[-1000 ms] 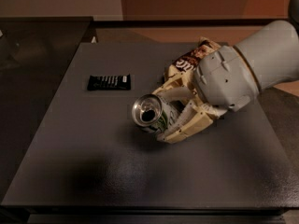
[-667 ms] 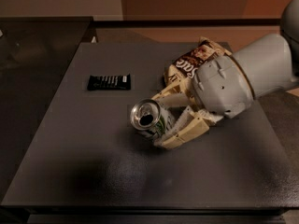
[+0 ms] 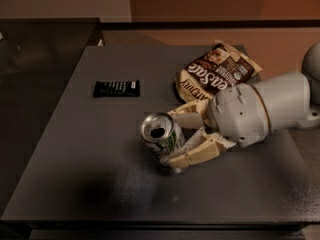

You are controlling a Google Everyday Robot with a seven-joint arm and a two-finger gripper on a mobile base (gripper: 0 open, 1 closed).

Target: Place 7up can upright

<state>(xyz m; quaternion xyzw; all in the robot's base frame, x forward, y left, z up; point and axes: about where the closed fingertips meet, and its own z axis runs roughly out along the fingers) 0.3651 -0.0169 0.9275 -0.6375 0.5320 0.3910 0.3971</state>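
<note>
The 7up can (image 3: 161, 134) is silvery-white with green print and an open silver top that faces up and toward the camera. It stands tilted near the middle of the dark grey table (image 3: 90, 149). My gripper (image 3: 182, 138) reaches in from the right, its cream fingers (image 3: 192, 154) closed on either side of the can's body. The white wrist (image 3: 250, 113) sits just behind them.
A brown-and-cream snack bag (image 3: 215, 74) lies just behind the gripper at the back right. A flat black wrapped bar (image 3: 116, 88) lies at the back left. A dark glass surface (image 3: 35, 49) adjoins the table at the left.
The gripper has rotated with the can in it, so the can's top now points more upward. The arm has moved down a little.
</note>
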